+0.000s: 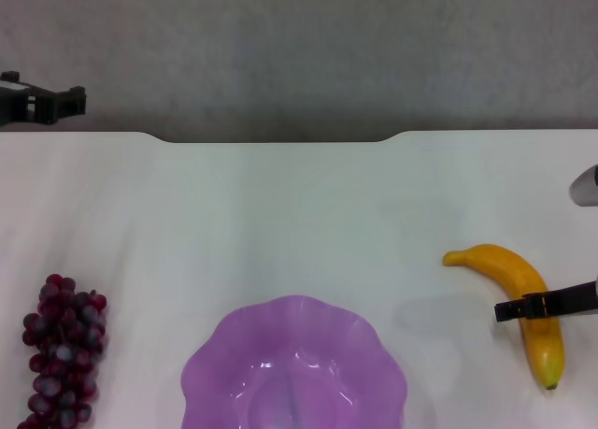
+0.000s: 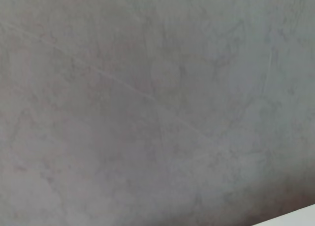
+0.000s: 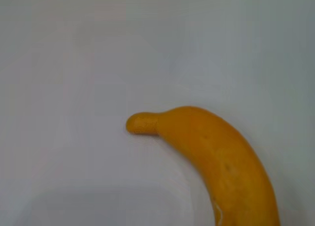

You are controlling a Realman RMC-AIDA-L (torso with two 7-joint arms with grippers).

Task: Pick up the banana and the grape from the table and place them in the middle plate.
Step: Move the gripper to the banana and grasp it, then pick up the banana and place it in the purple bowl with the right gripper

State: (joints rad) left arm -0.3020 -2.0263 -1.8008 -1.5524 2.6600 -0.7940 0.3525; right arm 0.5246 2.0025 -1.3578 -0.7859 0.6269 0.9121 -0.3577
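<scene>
Lying on the table [image 1: 299,205], the yellow-orange banana [image 1: 519,278] curves, dark-tipped.

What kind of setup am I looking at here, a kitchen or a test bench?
Likely a lab test bench: a plain white table against a bare grey wall, with only a banana, grapes and a purple plate laid out.

Wide white counter [image 1: 280,214], plain, with a shallow notch cut in its far edge. At near left, a bunch of dark red-purple grapes [image 1: 64,352]. At near middle, a light purple plate [image 1: 210,368] (glossy, scalloped rim), well apart from the grapes. At right, a yellow-orange banana [image 1: 517,278], stem end pointing left, dark tip toward the near side.
</scene>
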